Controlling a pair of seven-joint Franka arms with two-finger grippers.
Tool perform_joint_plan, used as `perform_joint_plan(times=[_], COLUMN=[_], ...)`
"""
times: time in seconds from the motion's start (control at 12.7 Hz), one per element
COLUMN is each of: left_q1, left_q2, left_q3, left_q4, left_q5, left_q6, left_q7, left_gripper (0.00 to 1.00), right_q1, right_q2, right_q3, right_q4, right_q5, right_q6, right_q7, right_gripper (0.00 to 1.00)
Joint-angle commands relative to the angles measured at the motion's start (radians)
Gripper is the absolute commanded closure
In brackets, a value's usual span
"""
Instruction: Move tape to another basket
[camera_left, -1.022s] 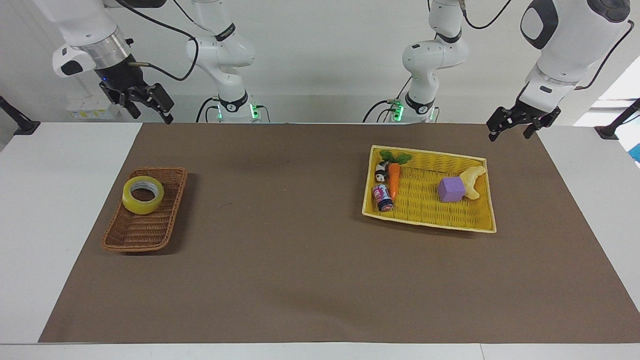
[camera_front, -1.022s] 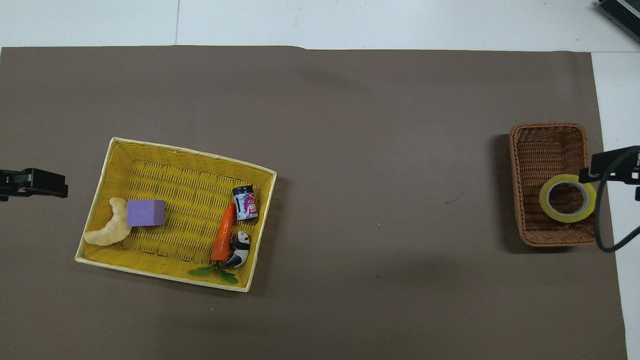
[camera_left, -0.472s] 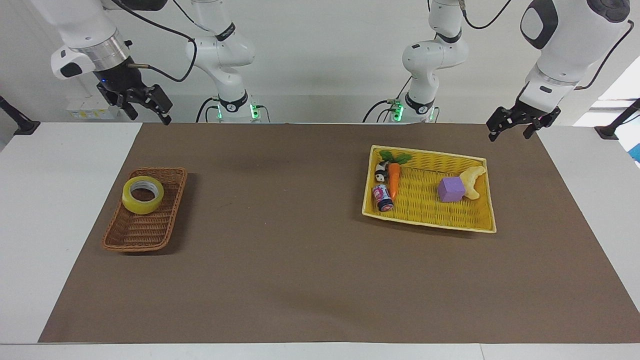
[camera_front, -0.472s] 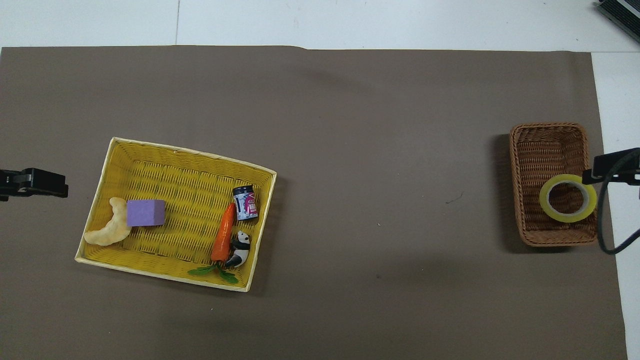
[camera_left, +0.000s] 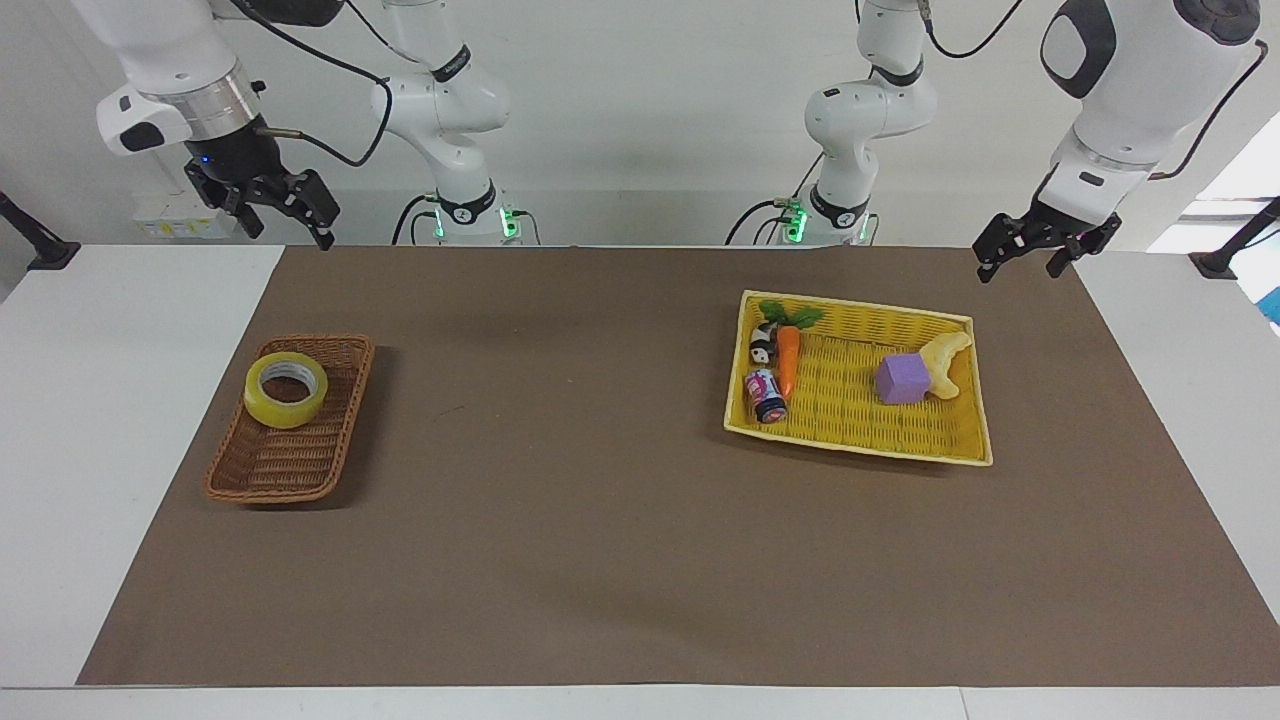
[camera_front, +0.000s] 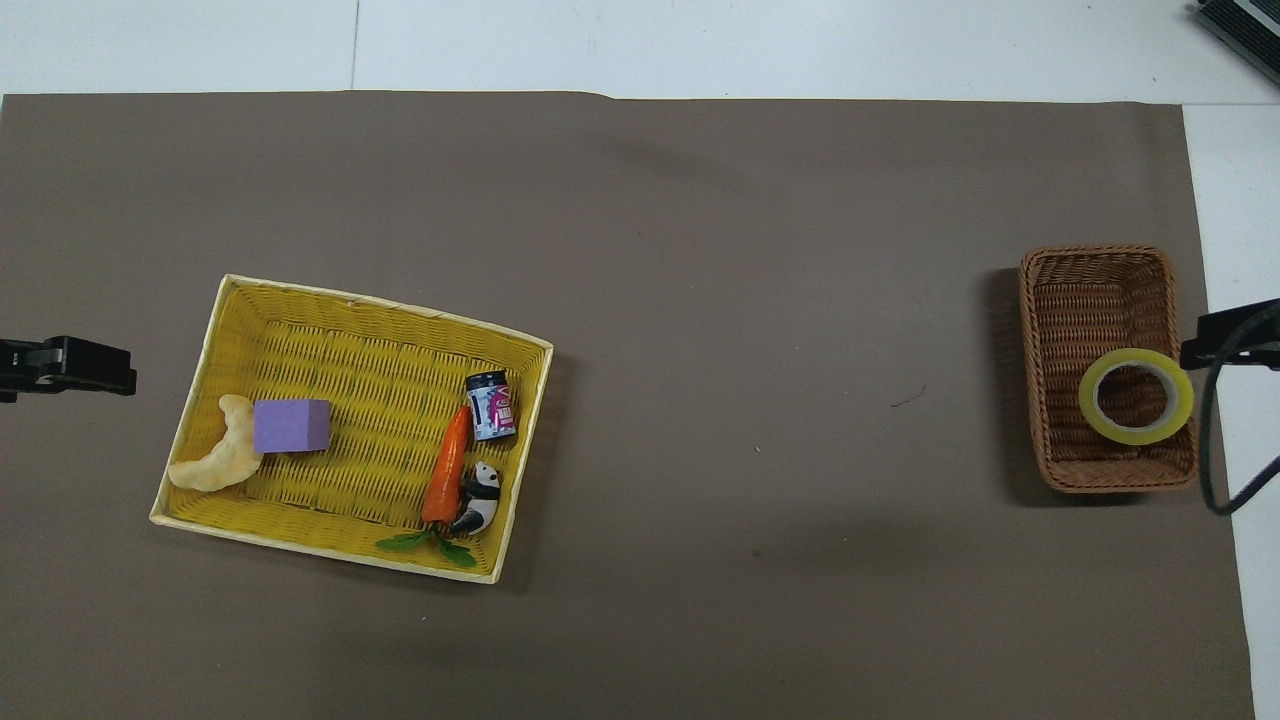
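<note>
The tape (camera_left: 285, 414), a yellow roll with a pale core, leans tilted in the small brown wicker basket (camera_left: 285, 462) at the right arm's end of the table. It sits in the end of the basket (camera_front: 1095, 300) nearer to the robots, tape (camera_front: 1135, 432) resting against the wall. My right gripper (camera_left: 290, 230) hangs high over the table's edge by that basket, open and holding nothing. At the other end my left gripper (camera_left: 1018, 268) waits open over the mat's corner, beside the yellow tray.
The yellow woven tray (camera_left: 860, 425) at the left arm's end holds a purple cube (camera_left: 903, 379), a carrot (camera_left: 788, 358), a small can (camera_left: 768, 395), a panda figure (camera_left: 763, 344) and a pale crescent toy (camera_left: 945, 360). Brown mat (camera_left: 560, 480) covers the table.
My right gripper has shifted slightly outward from the brown basket. The tape, both baskets and the left arm have not moved.
</note>
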Motion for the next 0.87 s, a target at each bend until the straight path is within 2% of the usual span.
perform_joint_plan(times=[0.0,0.24,0.79], left_q1=[0.008,0.008,0.008], left_q2=[-0.002,-0.002,-0.002], left_q3=[-0.003,-0.003,-0.003], left_q4=[0.015,0.013,0.015], left_q5=[0.013,0.013,0.013], left_q6=[-0.021,-0.021,-0.021], left_q7=[0.009,0.009,0.009], left_gripper=[0.00,0.00,0.00], right_q1=[0.008,0.008,0.008], right_q2=[0.016,0.018,0.004], right_q3=[0.020,0.022,0.022], right_q4=[0.046,0.065,0.048], right_q5=[-0.015,0.026,0.028], right_q6=[-0.024,-0.042,-0.033], right_q7=[-0.021,-0.012,-0.008], right_gripper=[0.00,0.00,0.00])
